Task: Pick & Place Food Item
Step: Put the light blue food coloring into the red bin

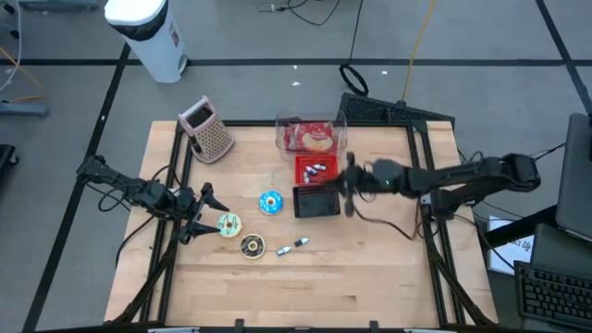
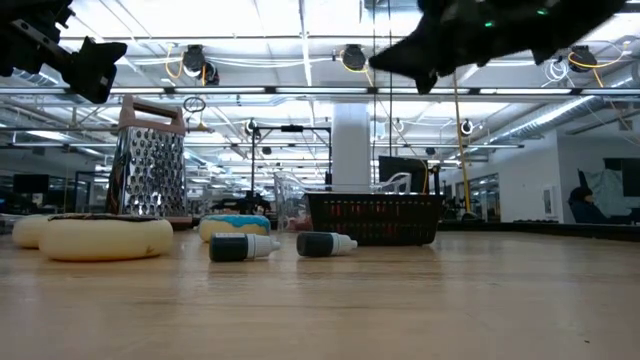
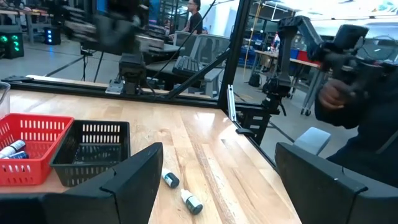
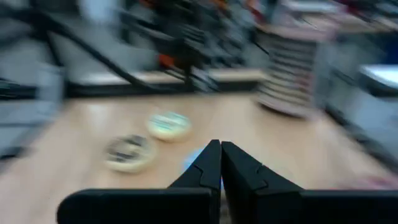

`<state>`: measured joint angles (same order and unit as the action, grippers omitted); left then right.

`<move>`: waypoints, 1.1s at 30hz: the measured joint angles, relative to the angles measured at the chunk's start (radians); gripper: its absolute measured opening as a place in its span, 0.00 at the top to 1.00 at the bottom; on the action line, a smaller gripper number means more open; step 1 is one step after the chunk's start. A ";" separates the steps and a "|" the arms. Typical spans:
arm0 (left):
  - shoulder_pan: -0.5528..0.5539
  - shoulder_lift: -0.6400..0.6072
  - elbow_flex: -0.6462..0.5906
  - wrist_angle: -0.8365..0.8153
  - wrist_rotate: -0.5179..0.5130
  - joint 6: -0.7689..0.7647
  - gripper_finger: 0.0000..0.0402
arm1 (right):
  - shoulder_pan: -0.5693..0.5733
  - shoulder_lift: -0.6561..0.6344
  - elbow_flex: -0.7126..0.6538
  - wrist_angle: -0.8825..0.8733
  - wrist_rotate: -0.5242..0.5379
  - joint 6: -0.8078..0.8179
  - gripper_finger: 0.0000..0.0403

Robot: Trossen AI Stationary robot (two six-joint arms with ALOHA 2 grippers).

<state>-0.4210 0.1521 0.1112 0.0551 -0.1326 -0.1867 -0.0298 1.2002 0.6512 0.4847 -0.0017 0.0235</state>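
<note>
Three doughnuts lie flat on the table's left half: a blue-iced one (image 1: 269, 202), a pale one (image 1: 228, 224) and a chocolate one (image 1: 252, 245). My left gripper (image 1: 205, 213) stands open and level beside the pale doughnut, with nothing between its fingers (image 3: 140, 180). My right gripper (image 1: 340, 185) is shut and empty. It is held high over the right edge of the black basket (image 1: 314, 201) and points toward the doughnuts, which show blurred in the right wrist view (image 4: 168, 124). In the low view, the right gripper (image 2: 430, 60) is at the top.
A red basket (image 1: 316, 169) with small bottles and a clear tub of food (image 1: 310, 136) stand behind the black basket. Two small bottles (image 1: 282, 250) (image 1: 301, 242) lie near the chocolate doughnut. A metal grater (image 1: 208, 129) stands at the far left. The table's nearest third is bare wood (image 1: 305, 296).
</note>
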 joint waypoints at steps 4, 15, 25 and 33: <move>0.000 0.000 0.000 0.000 0.000 0.000 0.23 | 0.125 0.039 -0.078 0.193 -0.049 0.002 0.99; 0.000 0.000 0.000 0.000 0.000 0.000 0.23 | 0.422 0.288 0.004 0.183 0.091 0.015 0.68; 0.000 0.000 0.000 0.000 0.000 0.000 0.23 | 0.379 0.538 0.155 0.024 0.184 -0.014 0.45; 0.000 0.000 0.000 0.000 0.000 0.000 0.23 | 0.296 0.659 0.195 0.005 0.078 -0.028 0.49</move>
<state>-0.4211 0.1520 0.1112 0.0551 -0.1326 -0.1867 0.2665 1.8587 0.8463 0.4902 0.0759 -0.0041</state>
